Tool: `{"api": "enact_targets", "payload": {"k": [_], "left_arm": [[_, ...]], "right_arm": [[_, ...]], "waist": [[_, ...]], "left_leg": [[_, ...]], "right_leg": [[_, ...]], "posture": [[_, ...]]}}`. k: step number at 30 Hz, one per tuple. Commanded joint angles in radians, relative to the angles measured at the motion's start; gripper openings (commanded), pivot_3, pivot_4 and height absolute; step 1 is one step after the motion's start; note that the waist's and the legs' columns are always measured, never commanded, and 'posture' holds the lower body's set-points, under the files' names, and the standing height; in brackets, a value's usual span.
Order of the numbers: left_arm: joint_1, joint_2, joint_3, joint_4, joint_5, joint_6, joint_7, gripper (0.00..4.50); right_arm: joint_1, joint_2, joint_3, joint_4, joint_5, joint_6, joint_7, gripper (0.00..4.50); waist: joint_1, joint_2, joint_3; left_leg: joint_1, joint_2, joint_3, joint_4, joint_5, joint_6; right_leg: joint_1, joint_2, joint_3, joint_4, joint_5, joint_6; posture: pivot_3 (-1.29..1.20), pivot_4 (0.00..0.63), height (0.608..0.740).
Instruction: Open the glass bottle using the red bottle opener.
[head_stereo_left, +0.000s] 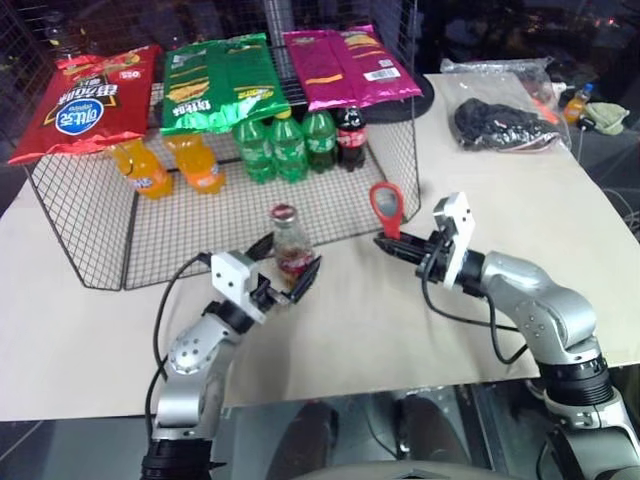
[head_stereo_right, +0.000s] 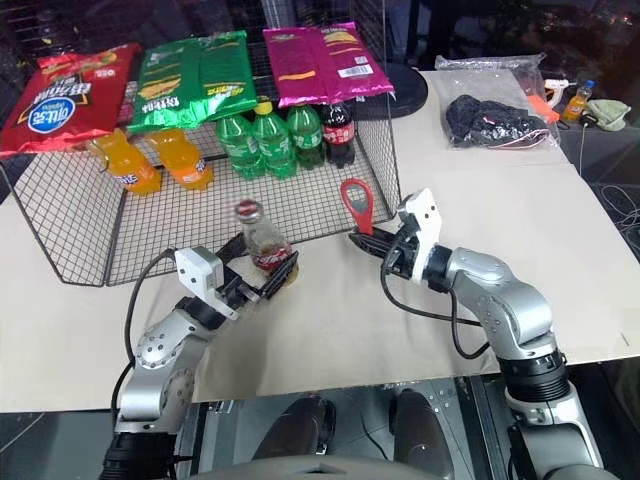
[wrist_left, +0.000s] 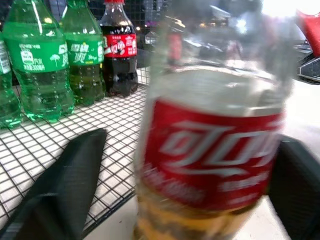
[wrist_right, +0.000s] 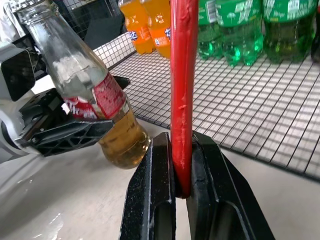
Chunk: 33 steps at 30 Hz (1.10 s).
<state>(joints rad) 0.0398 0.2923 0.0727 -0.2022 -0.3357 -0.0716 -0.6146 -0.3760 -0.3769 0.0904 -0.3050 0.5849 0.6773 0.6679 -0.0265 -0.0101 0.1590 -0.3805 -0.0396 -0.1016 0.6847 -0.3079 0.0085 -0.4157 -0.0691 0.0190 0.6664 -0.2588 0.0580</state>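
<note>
The main risk here is the bottle tipping over: it stands on the table at the front edge of a wire rack, between the spread fingers of the left gripper, and the left wrist view shows a gap between the glass and the nearer black finger, so the jaws look wide open with nothing firmly held. If the opener pries at the top while the bottle is loose, the bottle would likely slide or fall and spill onto the table. In the right wrist view the bottle appears tilted, though that may be the camera's own angle. A second risk is the opener twisting in its grip, since the right gripper pinches only the lower end of the handle, fingers clamped tight on it, with the ring head standing upright above. The opener sits to the bottle's right, apart from it and not yet over the neck. The bottle is small, clear glass, with amber drink in its lower part, a red label with white script, and a narrow neck; a red cap is on it
</note>
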Motion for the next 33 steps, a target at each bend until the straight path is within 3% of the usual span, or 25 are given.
{"api": "enact_targets", "payload": {"k": [1,20,33], "left_arm": [[0.001,-0.010,0.010,-0.030,-0.001,-0.024,0.021,4.49],[-0.009,0.045,0.030,-0.211,-0.088,0.031,0.035,4.49],[-0.012,0.033,0.024,-0.248,-0.112,0.049,0.050,4.49]], "right_arm": [[0.000,0.000,0.011,-0.013,-0.027,-0.051,0.016,0.00],[0.012,0.027,0.019,0.053,-0.076,-0.116,0.043,0.00],[0.006,0.024,0.019,0.075,-0.093,-0.137,0.063,0.00]], "waist": [[0.000,0.000,0.000],[0.012,0.000,0.000],[0.012,0.000,0.000]], "left_leg": [[0.000,0.000,0.000,0.000,0.000,0.000],[0.000,0.000,0.000,0.000,0.000,0.000],[0.000,0.000,0.000,0.000,0.000,0.000]], "right_leg": [[0.000,0.000,0.000,0.000,0.000,0.000],[0.000,0.000,0.000,0.000,0.000,0.000],[0.000,0.000,0.000,0.000,0.000,0.000]], "posture": [[0.00,0.150,0.740],[0.00,0.150,0.740],[0.00,0.150,0.740]]}}
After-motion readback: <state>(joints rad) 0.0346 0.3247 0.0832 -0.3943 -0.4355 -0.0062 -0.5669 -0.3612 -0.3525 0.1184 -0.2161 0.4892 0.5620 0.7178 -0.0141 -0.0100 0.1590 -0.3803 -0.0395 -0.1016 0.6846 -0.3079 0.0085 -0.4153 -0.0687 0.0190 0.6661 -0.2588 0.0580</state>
